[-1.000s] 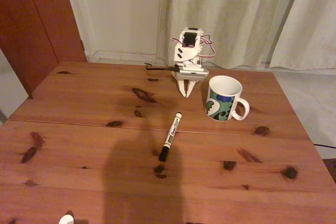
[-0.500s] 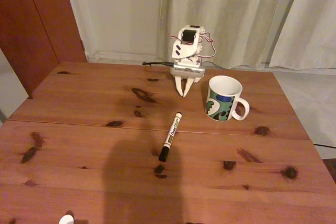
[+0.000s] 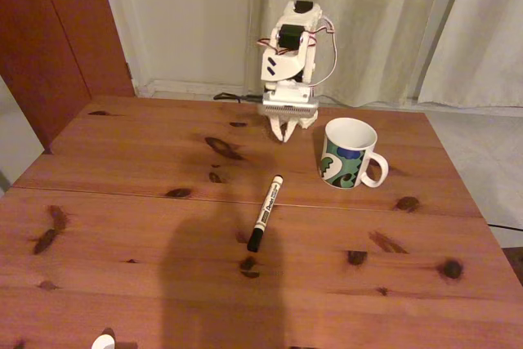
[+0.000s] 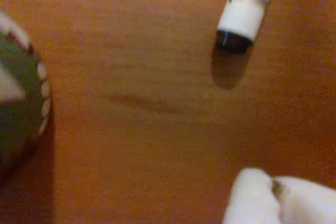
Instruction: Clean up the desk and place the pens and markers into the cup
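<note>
White-barrelled, black-capped marker (image 3: 265,213) lies flat on the desk (image 3: 122,202), untouched, well short of the mug (image 3: 348,154) standing to its right in the fixed view. Behind both, the gripper (image 3: 283,134) has lifted from its lower tucked pose over the last second, fingers nearly together and holding nothing. That rise looks like the opening of a reach; pickup has not begun.

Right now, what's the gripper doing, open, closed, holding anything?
Gripper: jaws closed and empty, raised above the desk; the marker lies apart from it.
</note>
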